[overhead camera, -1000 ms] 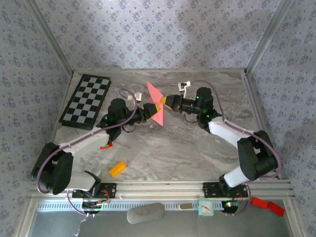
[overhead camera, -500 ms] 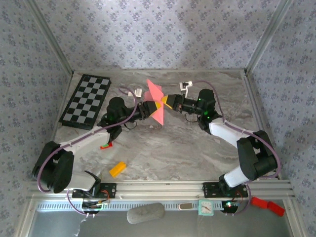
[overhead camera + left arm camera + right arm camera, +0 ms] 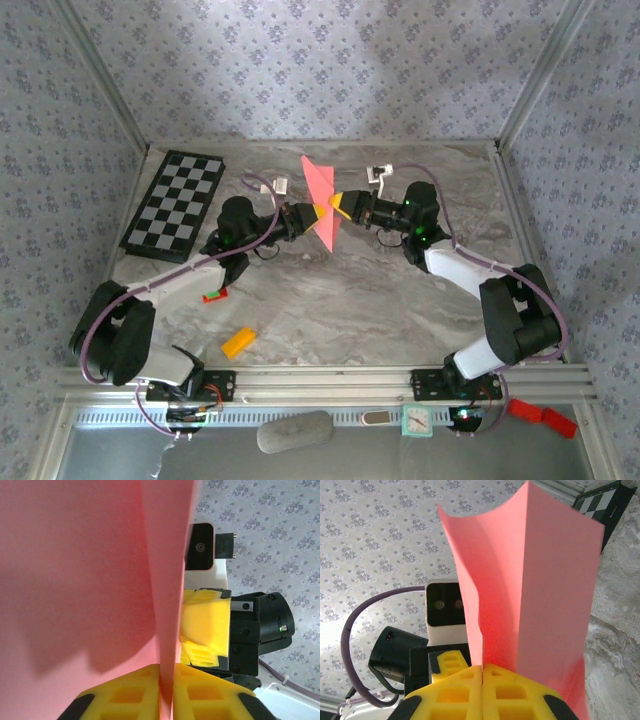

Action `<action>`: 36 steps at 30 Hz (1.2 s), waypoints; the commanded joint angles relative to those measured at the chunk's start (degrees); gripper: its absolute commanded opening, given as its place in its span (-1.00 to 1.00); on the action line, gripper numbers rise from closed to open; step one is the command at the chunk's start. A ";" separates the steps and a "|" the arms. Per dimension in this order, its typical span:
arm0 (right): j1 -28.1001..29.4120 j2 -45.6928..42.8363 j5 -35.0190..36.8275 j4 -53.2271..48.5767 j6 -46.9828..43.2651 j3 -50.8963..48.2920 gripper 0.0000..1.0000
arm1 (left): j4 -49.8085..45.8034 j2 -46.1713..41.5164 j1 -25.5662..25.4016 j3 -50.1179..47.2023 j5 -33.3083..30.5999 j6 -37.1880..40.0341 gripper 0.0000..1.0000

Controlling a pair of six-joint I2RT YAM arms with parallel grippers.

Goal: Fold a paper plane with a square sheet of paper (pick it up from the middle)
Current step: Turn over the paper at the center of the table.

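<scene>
- Left pincer [image 3: 316, 213] has clamped down since a second ago: its jaws stood apart then, and now they pinch the salmon-pink paper [image 3: 318, 190], which has tipped a little more upright.
- That paper is thin and matte, creased, with angled edges that run to a point at top and bottom. It hangs in the air over the rear middle of the marbled worktop [image 3: 380, 300], caught between the two pincers.
- From the left wrist, the blocky yellow fingers [image 3: 130, 695] press together on the paper's lower edge, and a folded flap rises straight up from their seam.
- Right pincer [image 3: 336, 207] is closed on the same paper from the opposite side. From its own wrist, the yellow fingers [image 3: 455, 690] meet flush, and the fold climbs out from between them.
- A checkerboard mat [image 3: 175, 205] lies flat at rear left, and an orange block [image 3: 239, 342] sits near front left. A red-and-green block [image 3: 214, 295] lies just beside the left forearm. All three are well apart from the paper.
- Both arms reach out and angle inward, forearms raised, tips almost nose to nose with the paper between them.
</scene>
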 commanded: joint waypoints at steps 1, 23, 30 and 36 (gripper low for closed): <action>-0.72 -1.49 -0.55 1.92 0.26 -0.89 -0.80 | 0.81 0.11 -0.21 2.22 -0.57 0.80 -0.82; -5.05 -17.87 24.23 -54.96 -37.39 1.27 0.24 | -77.94 6.71 -5.89 28.86 -45.54 41.17 -0.87; -5.84 -20.07 29.55 -58.61 -38.38 0.30 0.25 | -98.24 24.17 -10.23 42.32 -73.35 41.02 -0.87; -7.04 -20.69 29.97 -58.29 -36.91 -1.72 0.25 | -103.10 35.52 -12.00 47.57 -77.86 38.27 -0.87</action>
